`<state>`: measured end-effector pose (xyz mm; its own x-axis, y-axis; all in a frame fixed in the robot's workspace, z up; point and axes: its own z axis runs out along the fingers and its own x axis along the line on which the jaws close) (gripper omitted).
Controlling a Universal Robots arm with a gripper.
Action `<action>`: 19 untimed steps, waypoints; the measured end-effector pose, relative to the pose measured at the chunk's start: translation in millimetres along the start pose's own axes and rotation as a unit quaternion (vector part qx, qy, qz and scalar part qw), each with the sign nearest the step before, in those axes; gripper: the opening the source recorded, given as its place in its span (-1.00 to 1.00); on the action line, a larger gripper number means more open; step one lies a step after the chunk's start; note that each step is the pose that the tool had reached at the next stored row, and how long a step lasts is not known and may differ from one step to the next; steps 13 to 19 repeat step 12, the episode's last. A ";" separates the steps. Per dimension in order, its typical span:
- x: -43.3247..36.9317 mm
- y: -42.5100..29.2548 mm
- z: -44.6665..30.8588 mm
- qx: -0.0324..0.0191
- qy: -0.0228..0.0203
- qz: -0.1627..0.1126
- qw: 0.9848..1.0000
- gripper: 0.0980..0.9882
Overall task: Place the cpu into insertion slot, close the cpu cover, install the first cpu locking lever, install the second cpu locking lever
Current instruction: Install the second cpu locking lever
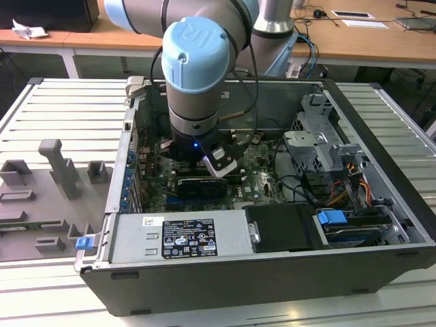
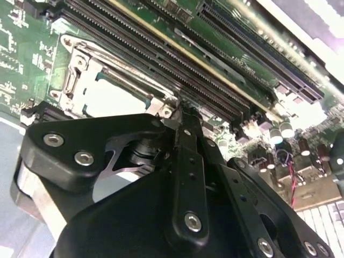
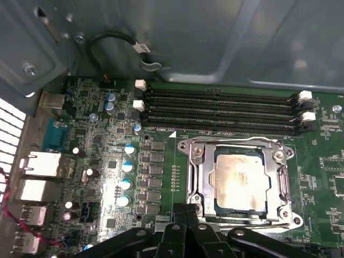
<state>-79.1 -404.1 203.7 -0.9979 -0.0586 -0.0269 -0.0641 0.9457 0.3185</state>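
In the exterior view the arm reaches down into an open computer case that lies on a slatted tabletop, with the gripper low over the green board. In the first wrist view the cpu lies flat in the slot, its pale metal face up. The cover is down around it, framing the chip on all sides. Four memory slots run just beside the socket. The gripper hangs just beside the socket's edge with its fingertips pressed together, clenched on nothing, and in the second wrist view its black fingers meet near the cover's corner.
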 end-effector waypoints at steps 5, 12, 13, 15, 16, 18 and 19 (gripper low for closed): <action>0.1 4.2 -12.2 0.000 0.000 0.000 1.000 -0.98; 0.0 5.7 -16.6 0.000 0.000 0.000 1.000 -0.98; 0.0 5.7 -16.6 0.000 0.000 0.000 1.000 -0.98; 0.0 5.7 -16.6 0.000 0.000 0.000 1.000 -0.98; 0.0 5.7 -16.6 0.000 0.000 0.000 1.000 -0.98; 0.0 5.7 -16.6 0.000 0.000 0.000 1.000 -0.98; 0.0 5.7 -16.6 0.000 0.000 0.000 1.000 -0.98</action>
